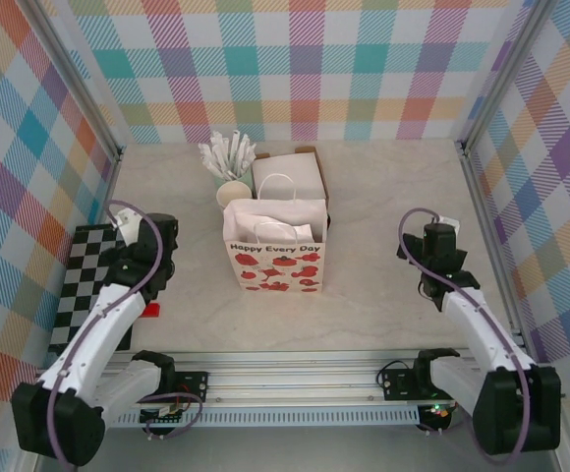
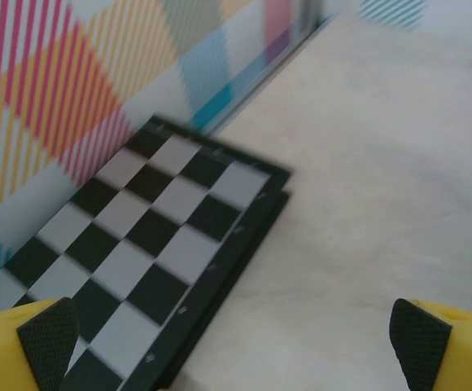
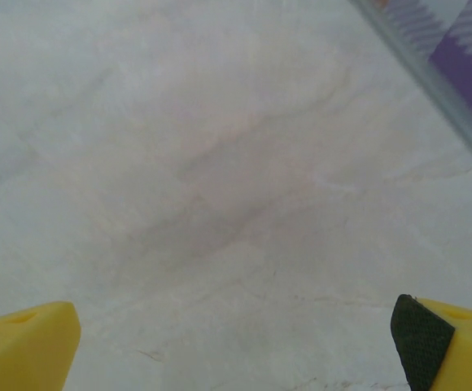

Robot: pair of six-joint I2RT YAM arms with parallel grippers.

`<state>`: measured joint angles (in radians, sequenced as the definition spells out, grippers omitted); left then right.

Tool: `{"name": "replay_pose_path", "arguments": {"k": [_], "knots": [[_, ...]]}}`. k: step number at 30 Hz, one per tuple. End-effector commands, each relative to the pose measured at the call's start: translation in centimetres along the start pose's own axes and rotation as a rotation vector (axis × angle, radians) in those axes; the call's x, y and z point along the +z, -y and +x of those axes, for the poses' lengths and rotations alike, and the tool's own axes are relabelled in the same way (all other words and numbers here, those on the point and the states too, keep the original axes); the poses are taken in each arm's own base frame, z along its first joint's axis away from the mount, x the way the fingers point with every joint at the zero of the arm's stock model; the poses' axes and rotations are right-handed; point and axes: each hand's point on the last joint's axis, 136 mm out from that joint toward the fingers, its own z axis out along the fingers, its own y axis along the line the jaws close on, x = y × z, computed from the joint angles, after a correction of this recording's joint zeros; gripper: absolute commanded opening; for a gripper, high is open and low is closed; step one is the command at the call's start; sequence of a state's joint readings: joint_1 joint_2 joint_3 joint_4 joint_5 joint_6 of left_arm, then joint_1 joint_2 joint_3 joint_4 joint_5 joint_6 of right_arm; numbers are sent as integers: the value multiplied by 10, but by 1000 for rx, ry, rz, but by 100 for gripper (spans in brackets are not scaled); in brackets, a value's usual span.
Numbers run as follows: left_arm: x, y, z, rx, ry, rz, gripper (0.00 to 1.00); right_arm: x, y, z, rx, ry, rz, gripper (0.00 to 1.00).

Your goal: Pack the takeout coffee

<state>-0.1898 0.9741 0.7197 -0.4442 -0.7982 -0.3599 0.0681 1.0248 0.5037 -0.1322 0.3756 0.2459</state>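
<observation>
- Left gripper (image 2: 236, 342): jaws spread to full width, nothing between them. It hangs over the far corner of the checkered board (image 2: 138, 236), with bare table showing under the right-hand finger.
- Right gripper (image 3: 236, 342): jaws likewise wide apart and empty, over bare table (image 1: 383, 197).
- Takeout coffee: its place cannot be told. Neither gripper has it, and the inside of the paper bag (image 1: 275, 261) is hidden from above by the bag's rim and handles. Judged most likely to be in the bag.
- Step in hand, as judged: confirming the pack and standing clear. To do it well, keep both arms low and wide of the bag's handles, and approach only from above its mouth. Do not nudge the bag's sides, since a lidded cup inside could tip.
- Layout seen from above, with the bag at centre: the left gripper is at 9 o'clock and the right gripper at 3 o'clock, both well apart from it. A white box (image 1: 290, 175) touches the bag at 12 o'clock. A cup of white sticks (image 1: 231, 192) stands at 11 o'clock.
- Surface: pale, marbled, flat and dry-looking.
- Room: plaid walls (image 1: 295, 69) close three sides, with a metal rail (image 3: 431, 73) along the foot of the wall.
</observation>
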Motion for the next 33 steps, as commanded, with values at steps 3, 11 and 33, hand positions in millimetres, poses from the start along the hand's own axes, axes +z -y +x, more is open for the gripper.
{"name": "replay_pose_path", "arguments": {"k": [3,11,33], "knots": [[36,9,23,-144,26,84,100,29,-36,-5,-67,78,-191,100],[58,65,40,-29,20,381,100,53,-73,-24,-201,110,-368,100],[78,153,64,152,116,665,100,67,-76,-31,-171,275,-410,100]]}}
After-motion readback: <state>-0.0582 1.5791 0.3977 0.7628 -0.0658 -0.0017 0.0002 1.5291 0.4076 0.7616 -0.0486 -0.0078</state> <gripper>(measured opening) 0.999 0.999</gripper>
